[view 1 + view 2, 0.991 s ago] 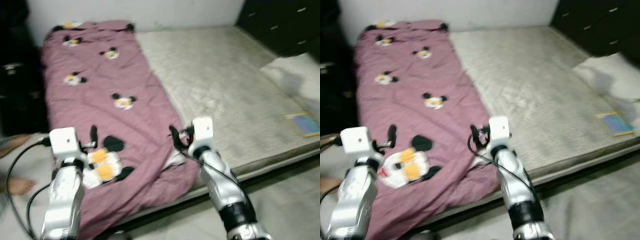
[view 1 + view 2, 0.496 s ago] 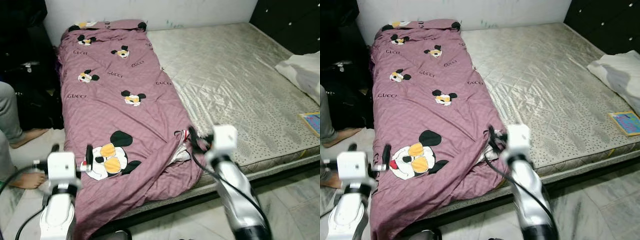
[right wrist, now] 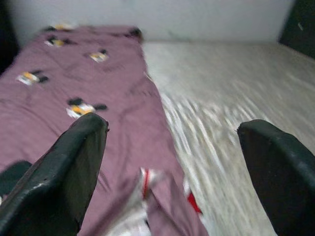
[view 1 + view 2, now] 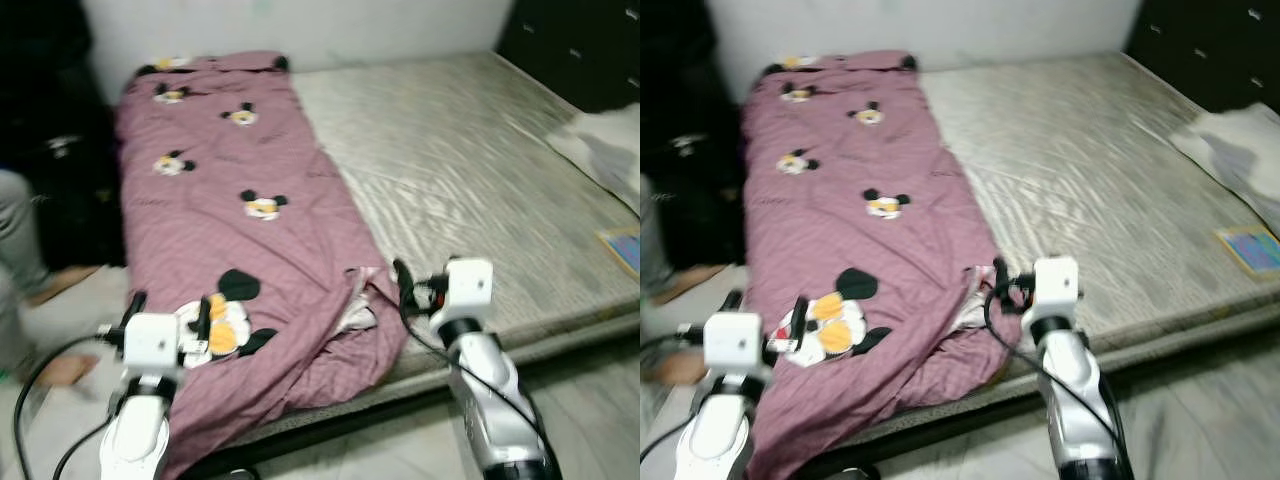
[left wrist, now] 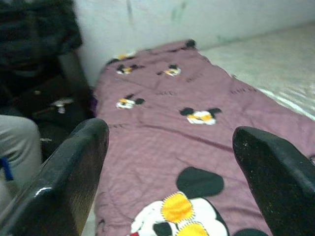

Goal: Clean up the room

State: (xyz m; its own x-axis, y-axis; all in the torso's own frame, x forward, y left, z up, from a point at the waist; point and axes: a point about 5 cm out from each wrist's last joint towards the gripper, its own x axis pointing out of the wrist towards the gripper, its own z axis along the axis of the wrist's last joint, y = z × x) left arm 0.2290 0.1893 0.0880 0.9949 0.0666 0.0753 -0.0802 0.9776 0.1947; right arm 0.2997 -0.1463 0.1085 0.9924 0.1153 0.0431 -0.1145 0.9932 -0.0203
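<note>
Bed [image 4: 480,170] ahead, my landmark. Purple blanket [image 4: 230,230] with cartoon mouse prints lies in a long strip down the bed's left half, from the far wall to the near edge, where it bunches and droops over the side. Bare quilted mattress takes the bed's right half. White pillow [image 4: 1230,150] and a small colourful book [image 4: 1252,250] sit at the bed's far right edge.

My left fingers [image 4: 168,318] hover spread wide, empty, over the blanket's near corner by the big mouse print. My right fingers [image 4: 408,285] also stand spread and empty, just beside the rumpled fold [image 4: 355,300] at the bed's near edge. Neither touches cloth yet, as far as I can judge; views are blurred.

A person's leg [image 4: 20,240] and foot are on the floor left of the bed.

Risks, my judgement: pinching only one layer of the bunched fold, so the blanket drags unevenly or slides off the bed; cables snagging cloth; my left arm swinging toward the person's leg.
</note>
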